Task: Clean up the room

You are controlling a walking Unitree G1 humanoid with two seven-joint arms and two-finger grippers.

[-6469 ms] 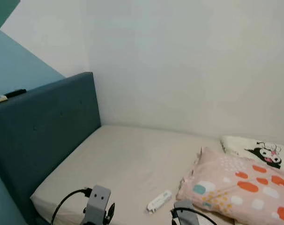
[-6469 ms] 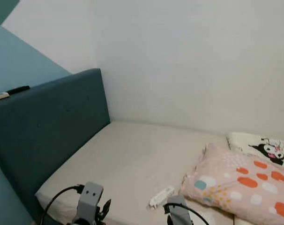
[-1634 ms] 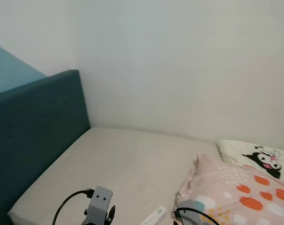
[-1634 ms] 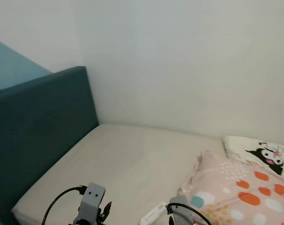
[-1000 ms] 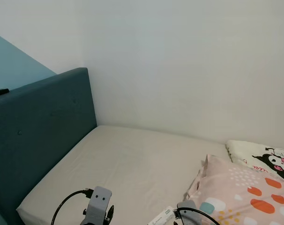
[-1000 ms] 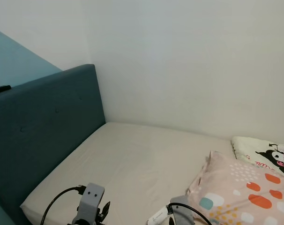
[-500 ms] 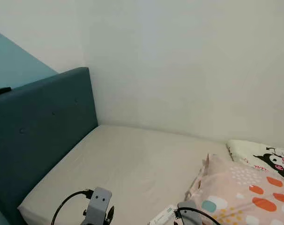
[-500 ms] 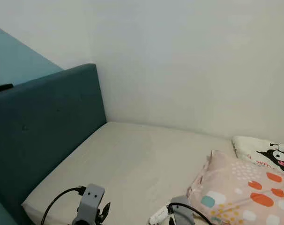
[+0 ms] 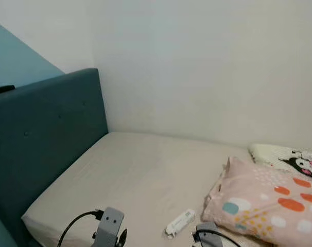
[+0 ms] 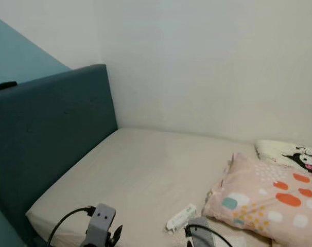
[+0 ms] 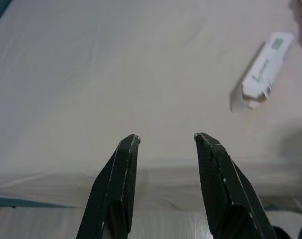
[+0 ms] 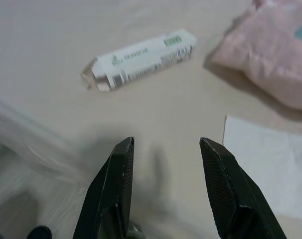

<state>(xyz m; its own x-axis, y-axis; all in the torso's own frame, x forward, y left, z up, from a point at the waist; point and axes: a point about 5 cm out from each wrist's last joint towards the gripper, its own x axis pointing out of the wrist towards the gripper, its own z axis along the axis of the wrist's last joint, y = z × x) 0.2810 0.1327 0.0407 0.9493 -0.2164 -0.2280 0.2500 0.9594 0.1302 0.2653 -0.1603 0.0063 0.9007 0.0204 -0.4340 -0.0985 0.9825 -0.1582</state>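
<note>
White box point(image 12: 138, 60) lies flat on the bare mattress point(image 9: 140, 170), just beside the pink pillow point(image 9: 269, 203) and near the mattress's front edge. Right gripper point(image 12: 166, 144) hovers short of the box, fingers spread. Left gripper point(image 11: 163, 138), also spread, hangs over the front edge, well apart from the box.

- A small box point(image 9: 179, 223) lay on the mattress point(image 9: 140, 175), just left of the pillow point(image 9: 266, 203).
- The headboard point(image 9: 42, 139) stood at the mattress's left.

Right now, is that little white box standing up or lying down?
Lying down: the white box rests flat lengthwise on the bed.
</note>
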